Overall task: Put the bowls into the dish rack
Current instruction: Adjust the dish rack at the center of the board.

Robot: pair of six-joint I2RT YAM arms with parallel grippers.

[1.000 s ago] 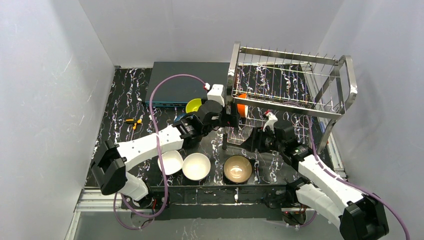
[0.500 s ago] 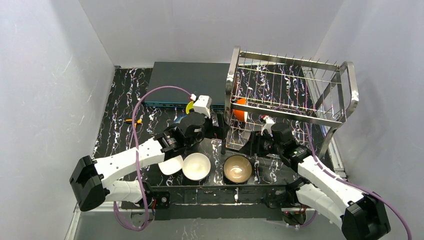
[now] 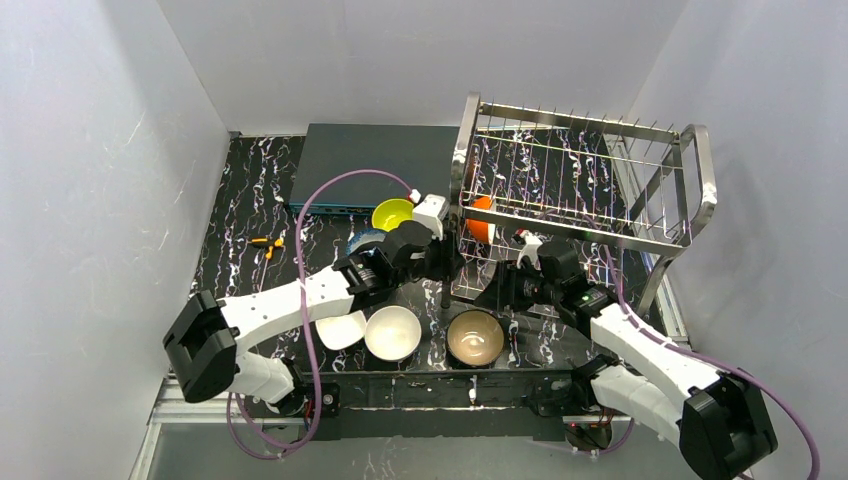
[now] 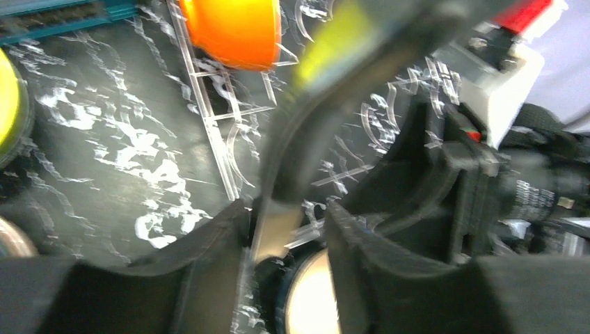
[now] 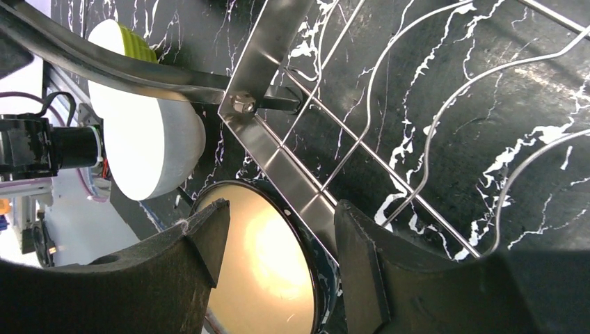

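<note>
"On that black, white-veined marble-look table top (image 3: 240,200), what have you got, biggest first?"

"I've got the two-tier shiny steel wire dish rack (image 3: 590,224), standing upright. Left of the rack lies a flat dark grey-blue box (image 3: 380,160). My white left arm (image 3: 290,300) reaches to the rack's near-left corner post. My white right arm (image 3: 640,345) reaches to the rack's near bottom edge, just right of that post."

"And the bowls?"

"One orange round bowl (image 3: 483,217) stands on edge inside the rack, on the lower wires at its left end. The others are outside it. A dark round bowl with a tan inside (image 3: 474,337) sits just in front of the rack's near-left corner. A white round bowl (image 3: 392,332) lies left of that, and a white bowl with a squarer outline (image 3: 340,328) farther left again. A yellow-green round bowl (image 3: 392,213) sits just left of the rack's left end. A dark blue bowl (image 3: 362,243) is beside it, mostly hidden by my left arm."

"Grippers?"

"My left gripper (image 4: 285,229) is smeared on its wrist view. Its fingers stand either side of a steel bar of the rack, but I cannot tell whether they pinch it. My right gripper (image 5: 278,236) has its jaws parted wide and holds nothing. The rack's flat bottom strip runs between them. Well left of the rack lies a small yellow-handled tool (image 3: 265,243)."
</note>
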